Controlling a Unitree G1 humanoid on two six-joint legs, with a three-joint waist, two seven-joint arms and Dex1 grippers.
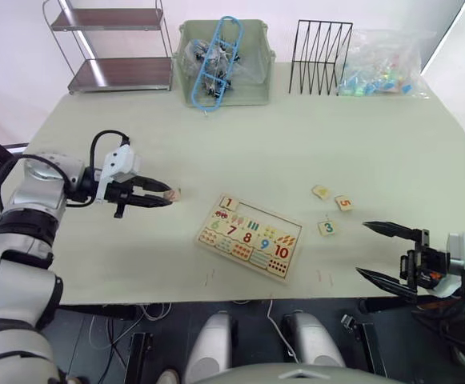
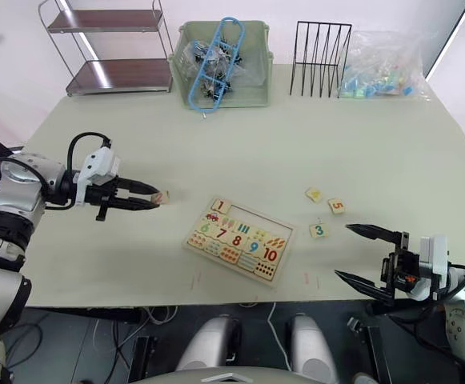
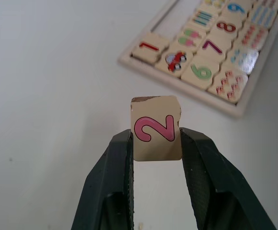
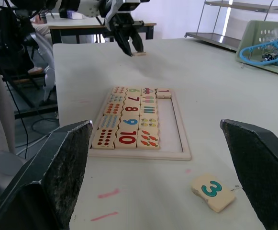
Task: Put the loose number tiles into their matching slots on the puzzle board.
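The left gripper point(image 3: 156, 143) pinches the 2 tile point(image 3: 156, 127) above the desk point(image 1: 256, 144), left of the puzzle board point(image 1: 249, 236); the right gripper point(image 1: 384, 253) hangs spread near the front right corner

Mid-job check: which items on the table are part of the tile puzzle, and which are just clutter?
Job:
- puzzle board, tile 1 seated
- tile 2 in left gripper
- tile 3
- tile 5
- unread tile

Clutter:
- green bin
- wire rack
- plastic bag
- metal shelf
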